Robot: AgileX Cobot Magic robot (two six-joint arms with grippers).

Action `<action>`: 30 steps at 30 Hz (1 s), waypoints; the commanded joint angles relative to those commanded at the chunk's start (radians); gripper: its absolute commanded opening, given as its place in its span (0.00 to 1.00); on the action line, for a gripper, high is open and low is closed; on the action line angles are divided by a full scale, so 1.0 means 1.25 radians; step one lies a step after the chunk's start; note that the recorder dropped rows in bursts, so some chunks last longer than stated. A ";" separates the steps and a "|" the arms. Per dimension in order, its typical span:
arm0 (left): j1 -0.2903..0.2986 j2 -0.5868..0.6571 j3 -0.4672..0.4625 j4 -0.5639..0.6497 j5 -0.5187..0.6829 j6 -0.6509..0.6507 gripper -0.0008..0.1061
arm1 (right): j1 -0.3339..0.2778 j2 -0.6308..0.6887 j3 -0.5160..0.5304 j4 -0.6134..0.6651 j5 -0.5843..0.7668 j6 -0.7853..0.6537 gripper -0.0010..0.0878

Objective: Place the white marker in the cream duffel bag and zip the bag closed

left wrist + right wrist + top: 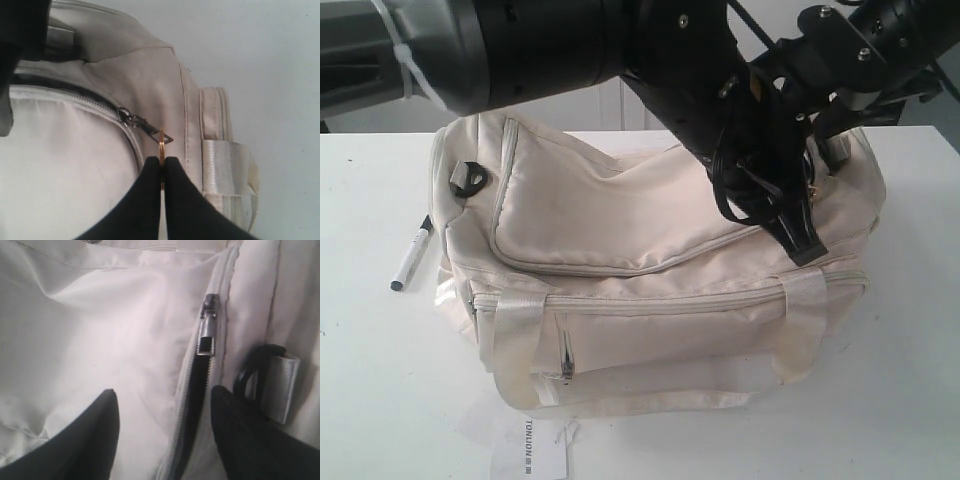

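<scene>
nearest the camera, exterior view: a white paper tag (528,458) with printed text lies flat on the white table (360,400), just in front of the cream duffel bag (620,300).

the bag sits mid-table with its front face toward the camera. satin strap handles (515,335) hang down the front. the curved top flap lies down over the body.

the white marker (412,255) lies on the table to the left of the bag, outside it. it is near the bag's left end but not touching. its black cap end points away from the camera.

both arms reach in from the far side, over the right half of the bag.

left gripper (161,167): jaws narrowed to a sliver, pinching the gold ring (162,145) that hangs off the zip pull (142,124) of the curved flap zip. the ring stands edge-on between the fingertips, at the flap corner next to a strap handle. a dark gap shows along the track behind the pull.

right gripper (164,390): jaws wide, holding nothing. the zip track runs between the fingers, with a metal zip slider (207,330) just beyond the fingertips. on the gripper side of the slider the track is parted and dark inside. a black d-ring (249,371) on a grey strap loop sits beside one finger; whether they touch cannot be told.

whether both wrist views show the same slider cannot be told.
</scene>
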 joint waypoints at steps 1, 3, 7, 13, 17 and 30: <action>0.000 0.000 0.000 0.000 0.000 0.000 0.01 | 0.000 0.006 0.000 0.000 0.000 0.000 0.59; 0.000 0.000 0.000 0.000 0.000 0.000 0.01 | 0.004 0.015 0.000 0.000 -0.003 0.006 0.59; 0.000 0.000 0.000 0.000 0.000 0.000 0.01 | 0.008 0.032 0.000 0.000 -0.012 0.006 0.57; 0.000 0.000 0.000 0.000 0.000 0.000 0.01 | 0.008 0.040 0.000 -0.026 -0.025 0.006 0.08; 0.000 -0.002 0.000 0.000 0.003 0.000 0.01 | 0.008 0.040 0.000 -0.026 -0.036 0.006 0.01; 0.000 -0.006 0.000 0.000 0.037 0.000 0.01 | 0.008 0.040 0.000 -0.026 -0.041 0.006 0.01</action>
